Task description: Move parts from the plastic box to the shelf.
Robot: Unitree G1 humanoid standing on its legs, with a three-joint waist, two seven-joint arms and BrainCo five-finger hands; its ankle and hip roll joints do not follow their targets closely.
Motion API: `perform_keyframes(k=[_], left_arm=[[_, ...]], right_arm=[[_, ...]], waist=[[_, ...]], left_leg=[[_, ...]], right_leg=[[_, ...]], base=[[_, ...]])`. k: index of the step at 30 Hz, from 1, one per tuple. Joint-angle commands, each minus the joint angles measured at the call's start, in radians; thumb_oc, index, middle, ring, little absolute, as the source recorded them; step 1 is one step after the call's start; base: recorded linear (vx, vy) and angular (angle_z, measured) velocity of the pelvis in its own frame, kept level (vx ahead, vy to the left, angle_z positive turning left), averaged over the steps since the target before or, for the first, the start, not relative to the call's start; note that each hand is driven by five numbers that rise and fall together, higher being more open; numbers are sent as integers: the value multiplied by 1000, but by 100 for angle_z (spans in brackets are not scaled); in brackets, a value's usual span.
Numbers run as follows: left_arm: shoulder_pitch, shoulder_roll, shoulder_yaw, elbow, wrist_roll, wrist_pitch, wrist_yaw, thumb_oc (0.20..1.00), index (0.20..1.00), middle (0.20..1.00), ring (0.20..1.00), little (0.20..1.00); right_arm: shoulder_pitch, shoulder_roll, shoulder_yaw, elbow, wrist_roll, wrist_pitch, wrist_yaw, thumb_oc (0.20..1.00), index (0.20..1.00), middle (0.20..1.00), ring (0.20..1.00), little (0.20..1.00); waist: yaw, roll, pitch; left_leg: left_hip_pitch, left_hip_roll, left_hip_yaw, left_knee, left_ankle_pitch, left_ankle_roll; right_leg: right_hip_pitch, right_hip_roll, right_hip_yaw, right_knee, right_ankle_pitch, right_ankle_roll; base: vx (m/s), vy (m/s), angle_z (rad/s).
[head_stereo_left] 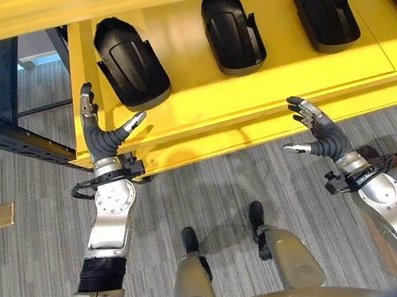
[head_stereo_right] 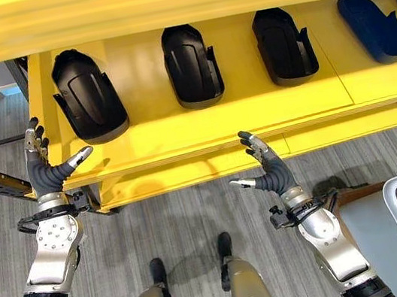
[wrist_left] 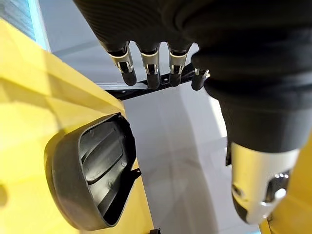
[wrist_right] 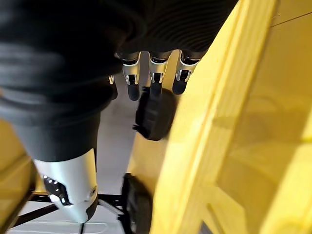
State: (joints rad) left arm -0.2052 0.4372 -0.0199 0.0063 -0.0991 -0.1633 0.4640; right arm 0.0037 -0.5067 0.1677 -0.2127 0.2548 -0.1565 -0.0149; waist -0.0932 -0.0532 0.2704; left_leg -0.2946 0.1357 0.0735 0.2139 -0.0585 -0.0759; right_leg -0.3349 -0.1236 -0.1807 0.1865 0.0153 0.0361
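Three black moulded parts [head_stereo_left: 130,61] are seen lying on the yellow shelf [head_stereo_left: 264,84]. The left hand [head_stereo_left: 101,134] and right hand [head_stereo_left: 318,132] are held empty, fingers released. The parts are judged light, stiff, smooth; the rim is best gripped.

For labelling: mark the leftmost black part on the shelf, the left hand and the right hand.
leftmost black part [head_stereo_left: 130,61], left eye view, middle of its shell.
left hand [head_stereo_left: 99,138], left eye view, dark ribbed palm cover.
right hand [head_stereo_left: 324,135], left eye view, dark ribbed palm cover.
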Motion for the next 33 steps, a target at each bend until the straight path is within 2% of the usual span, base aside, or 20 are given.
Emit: perform_keyframes(k=[1, 10, 33], left_arm=[[0, 12, 8, -35, -32, -68, -5, 1000, 1000, 1000, 1000, 1000], [57, 5, 4, -50, -66, -66, -20, 1000, 1000, 1000, 1000, 1000], [39, 11, -89, -43, -108, -46, -8, 1000, 1000, 1000, 1000, 1000]], right_arm=[[-29, 28, 3, -81, 82, -65, -6, 1000, 1000, 1000, 1000, 1000], [-110, 49, 79, -112, 189, -57, 12, 1000, 1000, 1000, 1000, 1000], [-470, 125, 194, 3, 197, -54, -178, 1000, 1000, 1000, 1000, 1000]], waist=[[4, -15, -35], [23, -16, -33], [63, -12, -12]], left_leg=[[15, 17, -22, 58, -74, 3], [10, 11, -27, 61, -73, 5], [-28, -2, -44, 78, -68, 15]], right_leg=[[61, -70, 12, 9, -51, 113], [66, -72, 9, 8, -53, 110], [46, -80, 2, 17, -49, 99]], base=[[32, 14, 0], [1, 2, 1], [-1, 0, 3]])
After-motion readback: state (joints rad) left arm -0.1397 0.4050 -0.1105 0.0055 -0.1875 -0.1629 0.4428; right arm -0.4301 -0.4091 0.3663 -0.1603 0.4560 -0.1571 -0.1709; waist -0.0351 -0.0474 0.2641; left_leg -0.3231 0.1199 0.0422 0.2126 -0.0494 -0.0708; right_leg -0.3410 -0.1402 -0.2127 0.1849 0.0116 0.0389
